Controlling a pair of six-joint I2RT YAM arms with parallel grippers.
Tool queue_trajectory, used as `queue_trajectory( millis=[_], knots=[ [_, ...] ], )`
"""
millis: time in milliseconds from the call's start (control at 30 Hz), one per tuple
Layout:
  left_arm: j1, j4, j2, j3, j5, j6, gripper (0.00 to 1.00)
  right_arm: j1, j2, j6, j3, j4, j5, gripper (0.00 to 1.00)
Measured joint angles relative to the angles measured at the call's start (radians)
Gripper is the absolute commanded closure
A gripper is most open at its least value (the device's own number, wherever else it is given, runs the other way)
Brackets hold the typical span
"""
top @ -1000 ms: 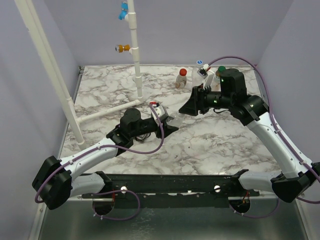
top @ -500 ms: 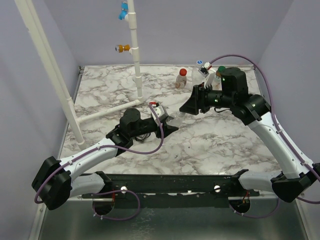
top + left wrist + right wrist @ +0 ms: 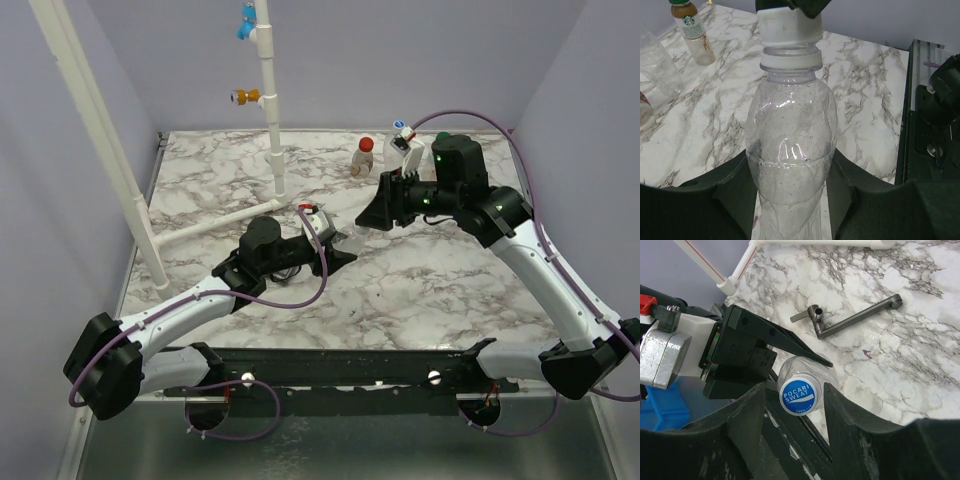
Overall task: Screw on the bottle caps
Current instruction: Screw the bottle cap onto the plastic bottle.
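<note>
clear bottle (image 3: pixel 790 130) is held above mid-table by the left gripper (image 3: pixel 790 175), clamped on its body. white-and-blue cap (image 3: pixel 800 394) sits on the bottle's neck between the right gripper's open fingers. right wrist was shifted slightly within the last second, so threading is judged under way.

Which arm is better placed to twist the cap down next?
Right. The right gripper brackets the white-and-blue cap sitting on the neck of the clear bottle; the left gripper grips the bottle's body, so it serves as the holder.
</note>
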Motion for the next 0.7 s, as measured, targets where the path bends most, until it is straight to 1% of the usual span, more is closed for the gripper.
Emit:
queue_trajectory(
  millis=[100, 267, 600, 700],
  knots=[
    [0.000, 0.000, 0.000, 0.000, 0.000, 0.000, 1.00, 0.006, 0.004, 0.000, 0.000, -0.002, 0.001, 0.48],
    [0.004, 0.000, 0.000, 0.000, 0.000, 0.000, 1.00, 0.010, 0.004, 0.000, 0.000, -0.003, 0.007, 0.55],
    [0.005, 0.000, 0.000, 0.000, 0.000, 0.000, 1.00, 0.012, 0.010, 0.000, 0.000, -0.021, 0.014, 0.56],
    [0.005, 0.000, 0.000, 0.000, 0.000, 0.000, 1.00, 0.012, 0.010, 0.000, 0.000, -0.025, 0.016, 0.63]
  ],
)
